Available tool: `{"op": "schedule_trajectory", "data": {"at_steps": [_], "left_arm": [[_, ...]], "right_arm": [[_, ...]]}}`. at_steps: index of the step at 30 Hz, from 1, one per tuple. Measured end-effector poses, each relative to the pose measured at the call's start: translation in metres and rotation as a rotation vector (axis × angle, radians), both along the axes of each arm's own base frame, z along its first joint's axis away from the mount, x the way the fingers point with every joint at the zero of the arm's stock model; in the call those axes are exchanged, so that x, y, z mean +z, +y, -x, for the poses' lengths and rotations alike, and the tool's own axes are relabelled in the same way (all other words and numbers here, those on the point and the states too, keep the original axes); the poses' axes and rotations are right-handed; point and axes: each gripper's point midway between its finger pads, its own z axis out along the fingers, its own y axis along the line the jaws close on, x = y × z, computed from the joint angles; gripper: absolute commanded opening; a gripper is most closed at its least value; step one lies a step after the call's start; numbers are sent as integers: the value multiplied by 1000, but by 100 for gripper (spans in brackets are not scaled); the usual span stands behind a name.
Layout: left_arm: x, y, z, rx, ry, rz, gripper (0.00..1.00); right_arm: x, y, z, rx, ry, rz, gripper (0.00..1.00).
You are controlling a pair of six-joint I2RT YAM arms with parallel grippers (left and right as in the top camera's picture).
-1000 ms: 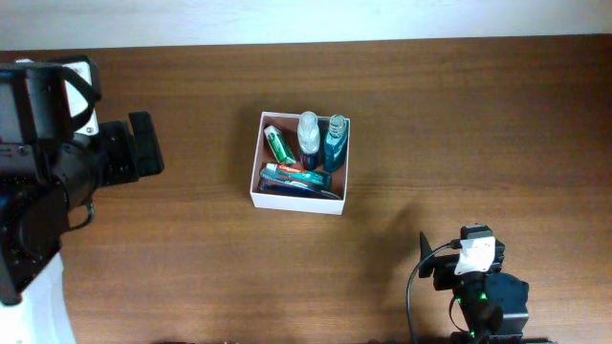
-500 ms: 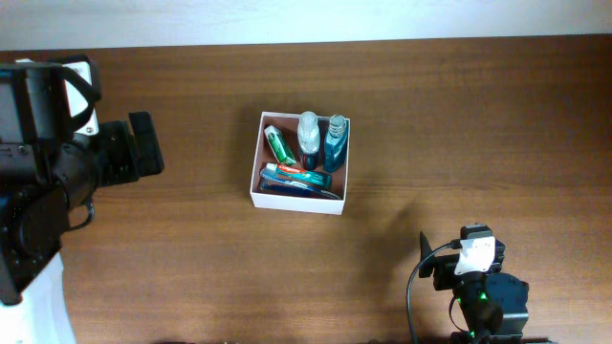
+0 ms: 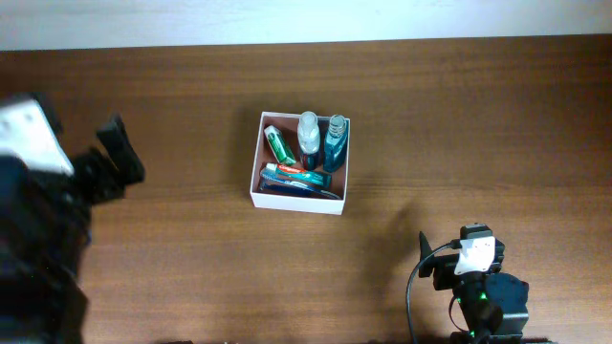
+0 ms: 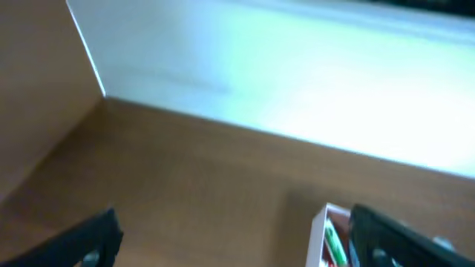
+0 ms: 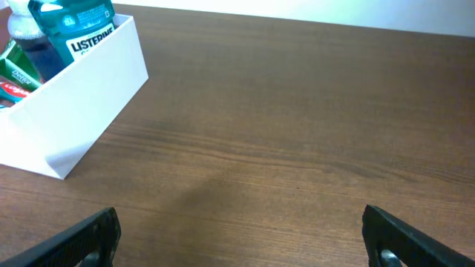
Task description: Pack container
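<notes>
I read counter [image 3: 478, 124] as dark brown, fine wood grain. Box [image 5: 74, 96]: white outside, pinkish-brown inside. In it I spot teal mouthwash bottle [image 5: 78, 22] with white label, green tube [image 3: 278, 145], red-white-teal toothpaste [image 3: 292, 173]. Back wall [image 3: 287, 19] white.

Legible marking: one. The brand name LISTERINE is printed in dark capitals on a white band of the label on the teal bottle [image 5: 80, 16], which stands in the container [image 5: 89, 93]. In the right wrist view the word slants upward to the right.

The finer print above it on the same label is too small to read. The green tube [image 5: 15, 65] beside the bottle carries white lettering, but it is cut off at the frame edge and not legible.

In the overhead view the print on the items does not resolve. The left wrist view is blurred, and nothing can be read there.
</notes>
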Motion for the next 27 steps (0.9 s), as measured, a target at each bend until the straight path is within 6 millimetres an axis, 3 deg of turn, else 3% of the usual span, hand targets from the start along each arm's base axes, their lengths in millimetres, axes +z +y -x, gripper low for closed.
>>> {"op": "schedule_trajectory", "data": {"at_steps": [6, 10, 13, 20, 27], "left_arm": [[-97, -3, 7, -16, 6, 6, 99], [-171, -8, 23, -32, 75, 19, 99], [-208, -10, 36, -37, 98, 23, 99], [-273, -11, 54, -38, 120, 26, 100], [-314, -12, 58, -38, 110, 25, 99]], "right_arm": [[0, 0, 0, 0, -1, 1, 99], [0, 0, 0, 0, -2, 0, 99], [0, 0, 0, 0, -2, 0, 99], [0, 0, 0, 0, -2, 0, 99], [0, 0, 0, 0, -2, 0, 99]]}}
